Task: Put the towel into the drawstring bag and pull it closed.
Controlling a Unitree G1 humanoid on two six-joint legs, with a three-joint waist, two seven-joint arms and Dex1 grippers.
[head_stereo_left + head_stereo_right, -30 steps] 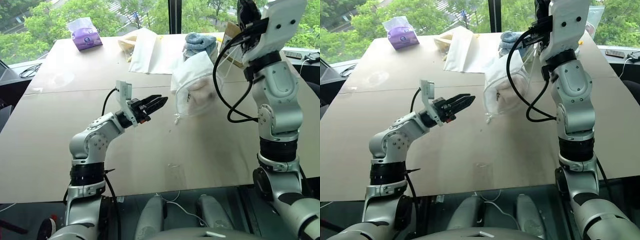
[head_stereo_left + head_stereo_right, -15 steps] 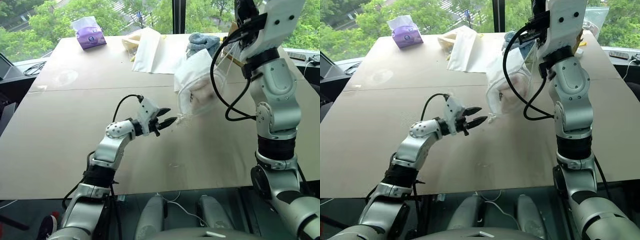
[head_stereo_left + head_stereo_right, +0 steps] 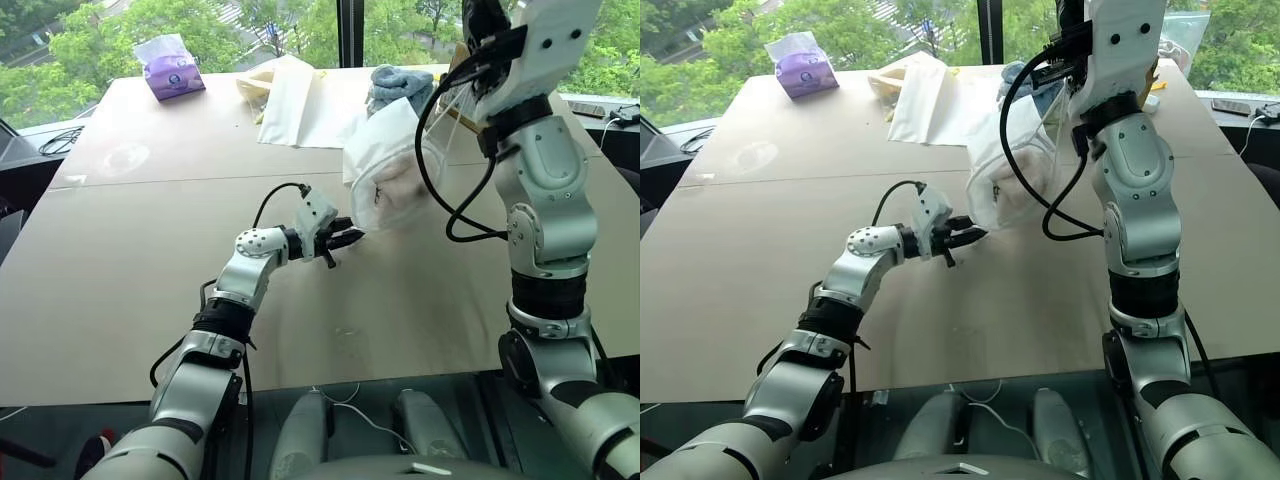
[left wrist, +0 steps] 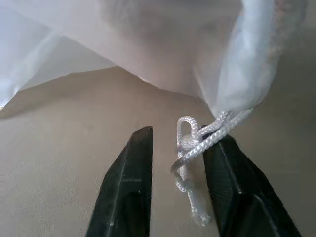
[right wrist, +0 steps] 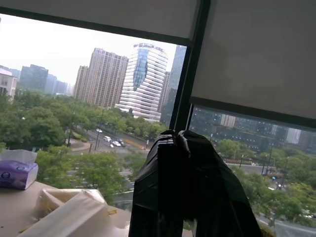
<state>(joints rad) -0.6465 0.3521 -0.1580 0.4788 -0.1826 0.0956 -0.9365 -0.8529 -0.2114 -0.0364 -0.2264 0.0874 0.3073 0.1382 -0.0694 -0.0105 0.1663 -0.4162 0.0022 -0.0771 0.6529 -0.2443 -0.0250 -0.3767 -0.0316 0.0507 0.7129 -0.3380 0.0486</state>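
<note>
The drawstring bag [image 3: 385, 165] hangs tilted just above the table, and the cream towel [image 3: 400, 195] shows through its thin fabric. Its white cords run up to my right gripper [image 3: 480, 15], raised high and shut on them; in the right wrist view the black fingers [image 5: 163, 168] are pressed together. My left gripper [image 3: 352, 238] is at the bag's lower corner. In the left wrist view its fingers stand a little apart, and the knotted cord end [image 4: 190, 148] hangs between them, against one finger [image 4: 224, 177].
A purple tissue pack [image 3: 170, 67] sits at the table's far left corner. Flat white sheets [image 3: 300, 100] and a blue towel [image 3: 398, 85] lie at the back, behind the bag. A clear plastic bag [image 3: 1185, 30] is at the far right.
My left gripper has moved forward, right and down to the bag's lower corner and turned a little. Its fingers have narrowed around the cord end. The right arm and the bag kept still.
</note>
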